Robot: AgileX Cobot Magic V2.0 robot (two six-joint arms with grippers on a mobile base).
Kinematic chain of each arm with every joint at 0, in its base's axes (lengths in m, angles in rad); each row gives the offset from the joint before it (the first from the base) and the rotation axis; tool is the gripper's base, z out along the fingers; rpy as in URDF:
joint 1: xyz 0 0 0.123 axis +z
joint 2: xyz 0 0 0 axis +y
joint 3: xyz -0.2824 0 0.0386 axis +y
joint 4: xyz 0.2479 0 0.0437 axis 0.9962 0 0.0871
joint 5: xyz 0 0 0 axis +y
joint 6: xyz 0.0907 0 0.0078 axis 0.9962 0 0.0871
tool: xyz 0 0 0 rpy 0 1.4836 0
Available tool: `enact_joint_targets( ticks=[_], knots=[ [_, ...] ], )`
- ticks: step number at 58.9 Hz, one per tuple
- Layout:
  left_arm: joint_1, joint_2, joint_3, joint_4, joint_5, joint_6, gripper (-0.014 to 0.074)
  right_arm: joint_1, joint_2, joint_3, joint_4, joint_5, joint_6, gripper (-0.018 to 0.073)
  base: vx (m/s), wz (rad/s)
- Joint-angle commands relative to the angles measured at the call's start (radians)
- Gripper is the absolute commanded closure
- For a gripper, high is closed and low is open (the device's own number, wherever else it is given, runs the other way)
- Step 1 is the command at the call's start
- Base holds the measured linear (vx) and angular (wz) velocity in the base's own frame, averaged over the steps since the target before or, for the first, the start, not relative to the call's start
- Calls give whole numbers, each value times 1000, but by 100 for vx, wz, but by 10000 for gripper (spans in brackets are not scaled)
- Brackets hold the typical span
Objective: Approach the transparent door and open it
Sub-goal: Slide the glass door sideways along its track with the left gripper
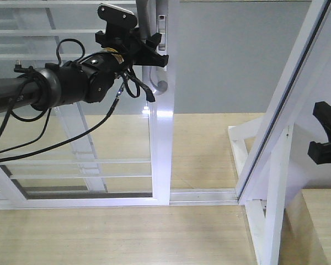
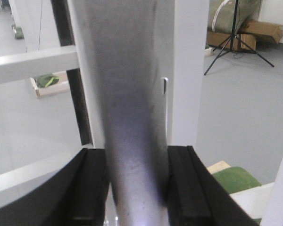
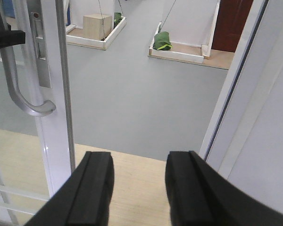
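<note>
The left gripper (image 1: pixel 153 51) is clamped around the curved silver handle (image 1: pixel 161 85) of the transparent door (image 1: pixel 161 143), which stands left of centre. The right gripper (image 3: pixel 139 188) hangs parted and empty. Pull steadily leftward along the floor track (image 1: pixel 204 196) with the grip square. Contact looks firm, though the wrist view is blurred.

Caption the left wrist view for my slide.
Left end effector gripping the silver pull handle of the transparent door.
</note>
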Motion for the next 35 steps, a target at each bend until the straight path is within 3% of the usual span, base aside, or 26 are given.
enact_joint_targets(
  ticks=[1,8,35],
  knots=[
    [33,-94,-35,-98,-4,0,216,-7,-4,-29,-10,-75,-9,215,0,0],
    [64,-118,-35,-123,77,0,214,-7,-4,-29,-10,-75,-9,215,0,0],
    [179,-210,92,-122,71,0,214,-7,-4,-29,-14,-75,-10,215,0,0]
  ],
)
